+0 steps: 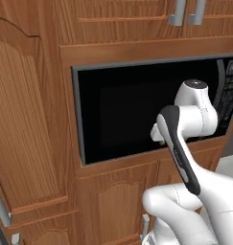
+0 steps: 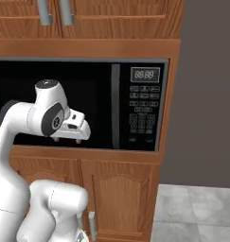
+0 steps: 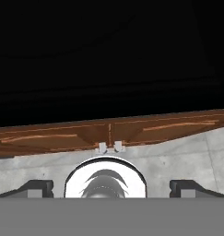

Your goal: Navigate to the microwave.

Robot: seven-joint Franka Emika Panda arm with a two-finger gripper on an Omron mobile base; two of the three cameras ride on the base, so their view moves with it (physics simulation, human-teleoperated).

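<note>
Microwave, built into wooden cabinetry directly ahead: rigid, fixed, glossy fragile glass door; vertical grey handle visible beside the button panel. End effector fingers set wide, empty.

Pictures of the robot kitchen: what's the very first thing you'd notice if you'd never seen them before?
The big shiny black microwave set into the brown wooden cabinets grabs the eye first, with its button panel and glowing display at the right edge. Right in front of its dark door bends the white robot arm. Off to the right, past the cabinets, stands a plain grey wall above a pale tiled floor.
</note>
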